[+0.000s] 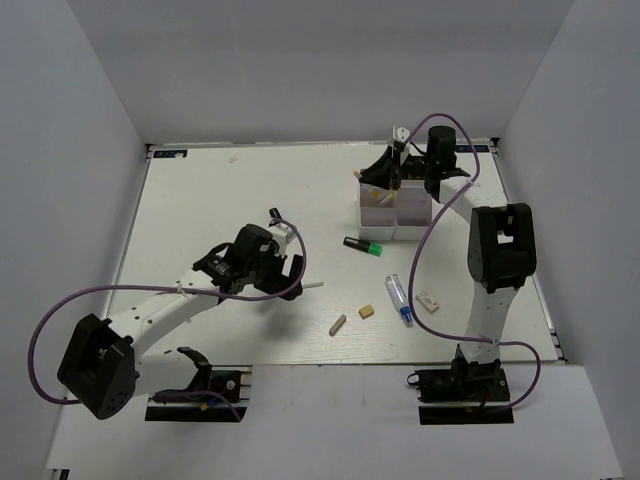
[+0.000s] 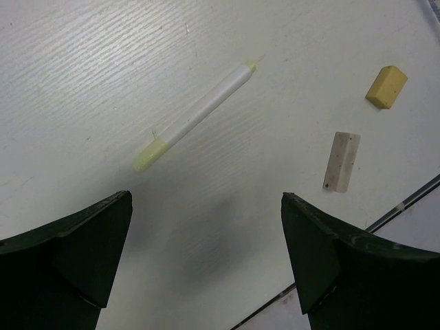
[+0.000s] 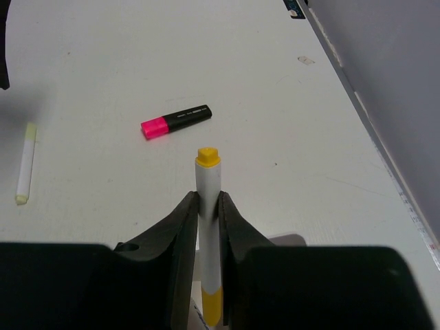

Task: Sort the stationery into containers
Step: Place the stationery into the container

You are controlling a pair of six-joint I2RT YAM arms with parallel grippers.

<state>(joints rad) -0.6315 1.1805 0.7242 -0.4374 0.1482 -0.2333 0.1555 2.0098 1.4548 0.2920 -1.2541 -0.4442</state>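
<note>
Right gripper (image 3: 208,201) pinches a yellow-ended pen (image 3: 207,175) by the one-o'clock box (image 1: 392,212), left gripper (image 2: 206,213) gapes over the pale stick (image 2: 198,115); much else lies unsorted.

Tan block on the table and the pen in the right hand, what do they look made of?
Tan block: probably rubber, matte with softly rounded edges, like an eraser. Pen, clamped in the right hand: seemingly smooth plastic, white barrel with a faint sheen and yellow ends.
</note>
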